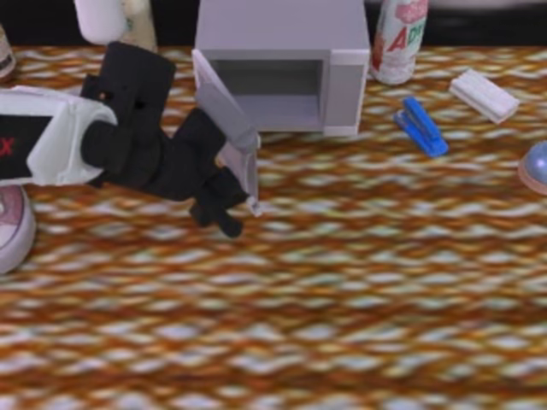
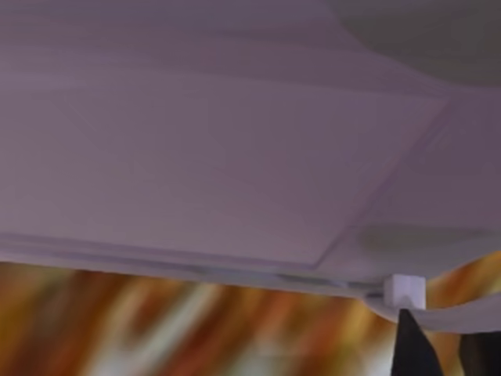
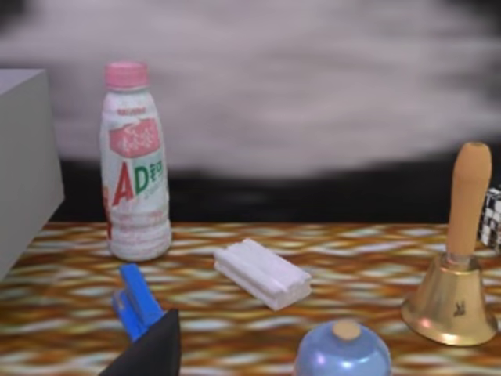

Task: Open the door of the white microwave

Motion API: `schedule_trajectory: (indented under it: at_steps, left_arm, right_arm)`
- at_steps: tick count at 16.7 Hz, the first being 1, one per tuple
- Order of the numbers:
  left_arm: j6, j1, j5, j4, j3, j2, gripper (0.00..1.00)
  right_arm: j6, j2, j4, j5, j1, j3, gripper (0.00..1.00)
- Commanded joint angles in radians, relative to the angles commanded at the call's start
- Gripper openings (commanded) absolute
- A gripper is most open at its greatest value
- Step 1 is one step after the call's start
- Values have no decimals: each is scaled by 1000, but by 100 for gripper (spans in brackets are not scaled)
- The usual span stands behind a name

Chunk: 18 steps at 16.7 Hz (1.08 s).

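White microwave (image 1: 295, 60): stands at the back of the counter (image 1: 342, 290), a little left of centre in the top view; cavity exposed and bare.
Door (image 1: 224, 115): hinged at the oven's left front corner, swung well out toward the front of the counter, roughly square to the oven face; its free edge with the slim handle (image 1: 254, 175) points forward.
Left gripper (image 1: 229, 198): black, at the door's free edge by the handle, reaching in from the left side; the left wrist view shows the door panel (image 2: 196, 157) filling the frame and a white handle mount (image 2: 405, 290) just beside a dark fingertip (image 2: 415, 352).
Jaws, left: seemingly clamped on the handle, though contact is partly hidden.
Right gripper: a dark tip alone shows in the right wrist view; jaws cannot be told; arm parked off to the right.
Other items: white-and-pink bottle (image 1: 400, 34), blue stapler (image 1: 423, 126), small white block (image 1: 484, 95), blue dome bell (image 3: 343, 352), brass handbell (image 3: 455, 298).
Step in hand: late in the pull; door judged mostly open.
Next move: a short further arc around the hinge, or release and a clear retreat leftward without nudging the door shut.
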Motion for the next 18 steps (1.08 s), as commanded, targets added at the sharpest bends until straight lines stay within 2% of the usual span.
schedule_trajectory:
  at_steps: [8,18]
  left_arm:
    - [84,38,44,-38,11,-1,0]
    - [85,39,44,-39,11,0,0]
  right_arm:
    - [0,0,0,0,0,0,100]
    - [0,0,0,0,0,0,100]
